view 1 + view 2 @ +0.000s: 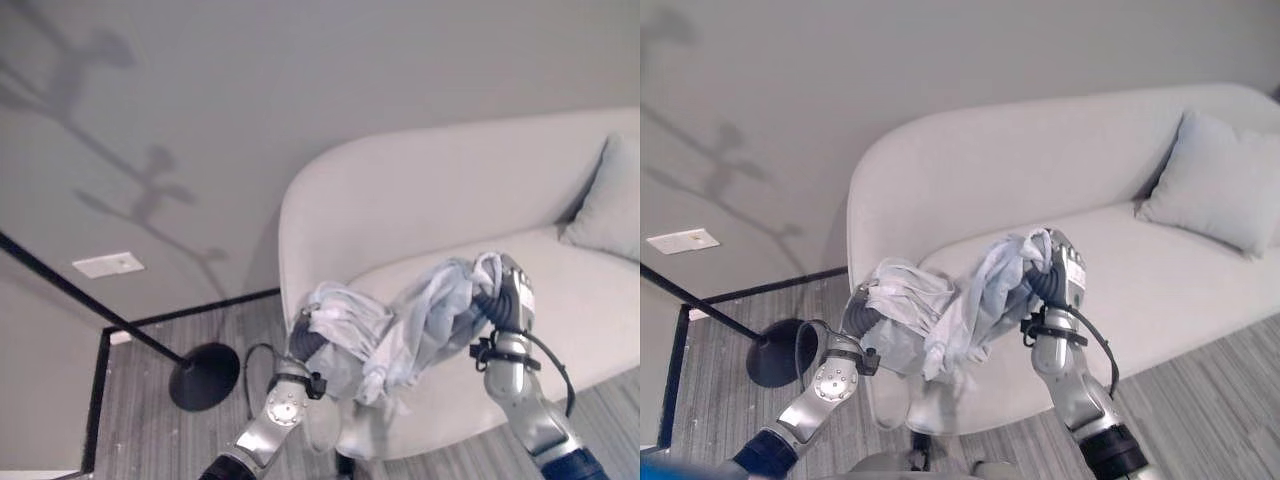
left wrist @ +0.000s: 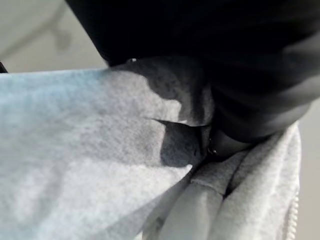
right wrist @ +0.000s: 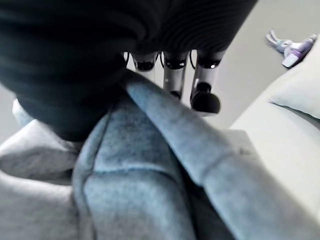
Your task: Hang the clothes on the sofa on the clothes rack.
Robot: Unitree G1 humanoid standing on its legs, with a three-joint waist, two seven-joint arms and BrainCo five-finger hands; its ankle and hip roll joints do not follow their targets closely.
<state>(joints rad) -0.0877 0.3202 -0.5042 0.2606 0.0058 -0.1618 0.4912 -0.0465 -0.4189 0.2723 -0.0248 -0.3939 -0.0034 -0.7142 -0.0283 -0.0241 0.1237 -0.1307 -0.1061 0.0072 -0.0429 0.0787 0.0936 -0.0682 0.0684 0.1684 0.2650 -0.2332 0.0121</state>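
Note:
A light grey-blue garment (image 1: pixel 400 330) hangs bunched between my two hands, lifted above the front edge of the pale sofa (image 1: pixel 430 190). My left hand (image 1: pixel 305 346) is under its left end, with cloth (image 2: pixel 75 150) draped over the hand and hiding the fingers. At the garment's right end my right hand (image 1: pixel 512 295) is higher, and its fingers (image 3: pixel 202 95) curl over a fold of the cloth (image 3: pixel 150 175). The clothes rack's round black base (image 1: pixel 205 375) stands on the floor to the left, its black pole (image 1: pixel 70 290) slanting up past the view's left edge.
A grey cushion (image 1: pixel 610 200) leans in the sofa's right corner. The wall behind carries a white plate (image 1: pixel 108 264) low down. A small purple and white toy (image 3: pixel 290 45) shows beyond the cushion, against the plain wall. Striped grey floor lies between rack and sofa.

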